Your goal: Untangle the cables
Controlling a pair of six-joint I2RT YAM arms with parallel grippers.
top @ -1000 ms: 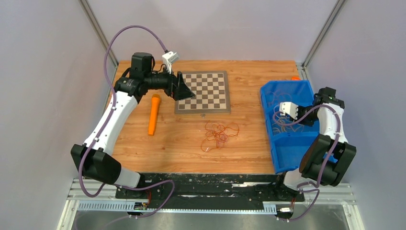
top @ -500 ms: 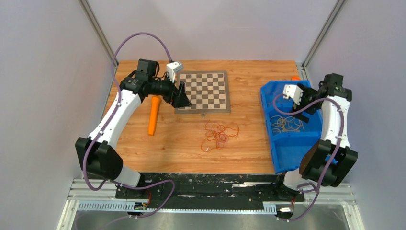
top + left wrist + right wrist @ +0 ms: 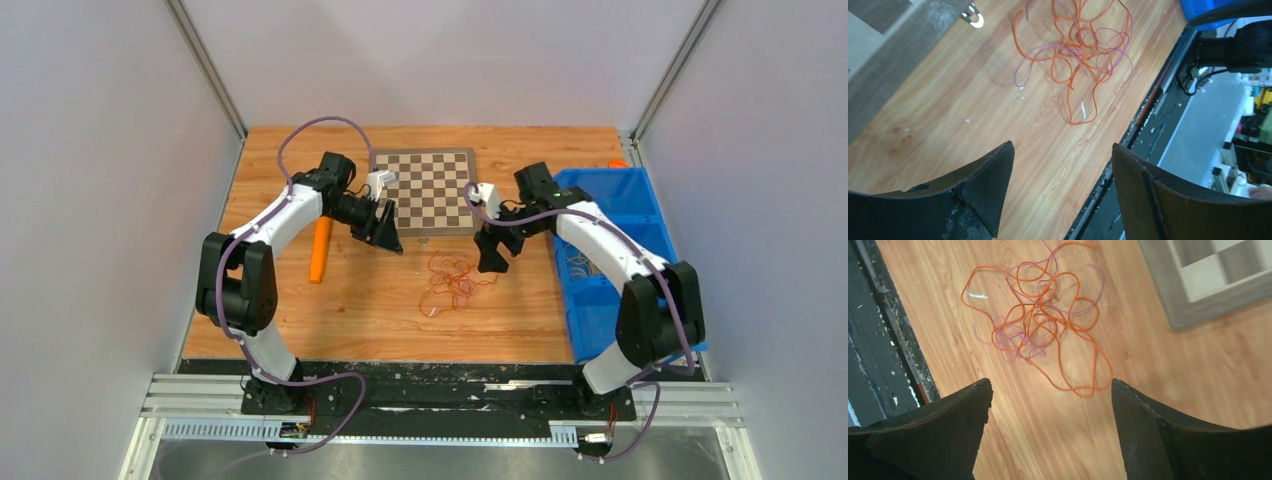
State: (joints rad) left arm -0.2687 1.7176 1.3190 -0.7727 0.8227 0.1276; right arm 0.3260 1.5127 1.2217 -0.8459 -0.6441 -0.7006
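Observation:
A tangle of thin orange and purplish cables (image 3: pixel 457 280) lies in many loops on the wooden table, in front of the chessboard. It fills the top of the left wrist view (image 3: pixel 1073 50) and of the right wrist view (image 3: pixel 1040 315). My left gripper (image 3: pixel 391 243) hangs just left of the tangle, open and empty (image 3: pixel 1063 145). My right gripper (image 3: pixel 490 266) hovers just right of it, also open and empty (image 3: pixel 1050 381). One orange loop reaches close to the right gripper's fingertips. More thin pale cables (image 3: pixel 580 262) lie in the blue bin, partly hidden by the right arm.
A chessboard (image 3: pixel 425 190) lies behind the tangle, with a small metal ring (image 3: pixel 425 240) by its front edge. An orange cylinder (image 3: pixel 321 250) lies left of the left gripper. The blue bin (image 3: pixel 640 195) stands at the right edge. The table's front edge runs close below the tangle.
The right arm swung in toward the table's middle. The right gripper left the blue bin and opened. The left gripper came down by the chessboard's left edge.

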